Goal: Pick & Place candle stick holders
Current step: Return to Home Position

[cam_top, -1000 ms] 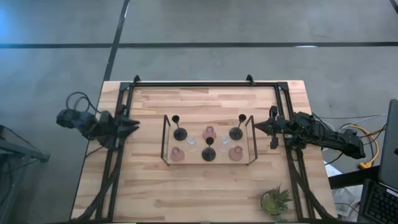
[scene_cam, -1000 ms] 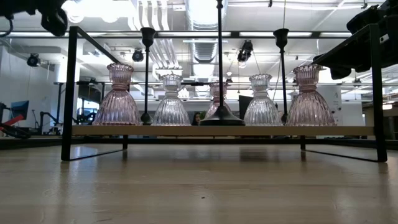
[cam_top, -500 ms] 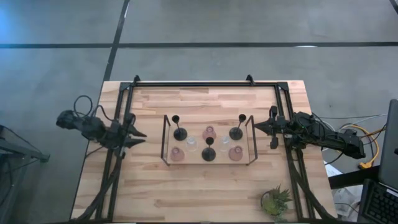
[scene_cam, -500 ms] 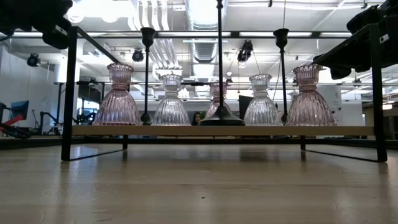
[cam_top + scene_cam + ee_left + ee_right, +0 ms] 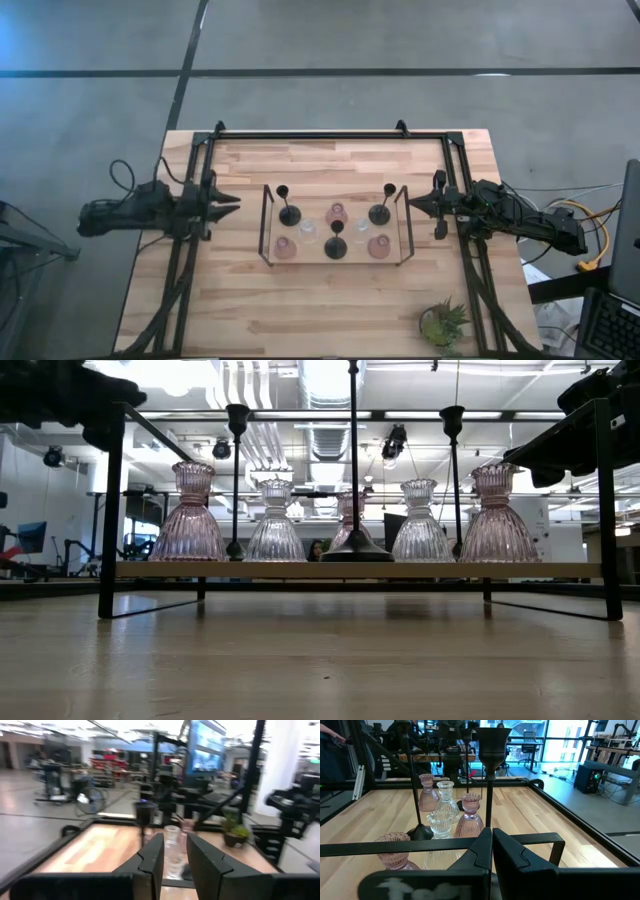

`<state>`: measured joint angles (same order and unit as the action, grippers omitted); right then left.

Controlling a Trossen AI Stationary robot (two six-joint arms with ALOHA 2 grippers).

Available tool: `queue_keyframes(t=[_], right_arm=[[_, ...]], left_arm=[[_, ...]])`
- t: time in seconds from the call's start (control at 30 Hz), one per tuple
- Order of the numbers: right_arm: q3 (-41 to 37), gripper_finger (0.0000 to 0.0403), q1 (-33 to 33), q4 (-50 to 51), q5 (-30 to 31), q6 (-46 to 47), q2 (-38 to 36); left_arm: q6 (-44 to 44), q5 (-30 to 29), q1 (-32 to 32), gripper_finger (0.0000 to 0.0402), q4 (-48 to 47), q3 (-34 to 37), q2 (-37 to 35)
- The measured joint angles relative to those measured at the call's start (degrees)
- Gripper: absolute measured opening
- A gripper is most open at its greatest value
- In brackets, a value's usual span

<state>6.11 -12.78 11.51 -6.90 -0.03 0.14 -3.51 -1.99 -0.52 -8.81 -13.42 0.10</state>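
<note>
The pale wooden table (image 5: 330, 300) carries a low black-framed shelf (image 5: 264, 225), and all eight candle stick holders (image 5: 337, 213) stand on it: three black stemmed holders (image 5: 336, 247), three pink glass holders (image 5: 286, 248) and two clear glass holders (image 5: 309, 232). The left gripper (image 5: 175, 842) hangs near the shelf's left end, jaws slightly spread and holding nothing. The right gripper (image 5: 491, 834) is near the right end, jaws pressed together. The glass looks slick, bottom-heavy and breakable, and is probably best pinched at the narrow neck. The black ones are likely tippy and are best taken by the thin stem.

Three black holders (image 5: 336, 247), three pink glass holders (image 5: 286, 247), two clear glass holders (image 5: 309, 231) — and one potted plant (image 5: 443, 323).
</note>
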Motion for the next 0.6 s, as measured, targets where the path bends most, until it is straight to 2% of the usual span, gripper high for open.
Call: queue_keyframes(t=[0.17, 0.6], right_arm=[[0.0, 0.0008, 0.0, 0.0, 0.0, 0.0, 0.0], [0.0, 0.0008, 0.0, 0.0, 0.0, 0.0, 0.0]], left_arm=[[0.2, 1.2, 2.9, 0.0088, 3.3, 2.7, 0.0], [0.9, 2.2, 3.0, 0.0088, 7.3, 7.2, 0.0]])
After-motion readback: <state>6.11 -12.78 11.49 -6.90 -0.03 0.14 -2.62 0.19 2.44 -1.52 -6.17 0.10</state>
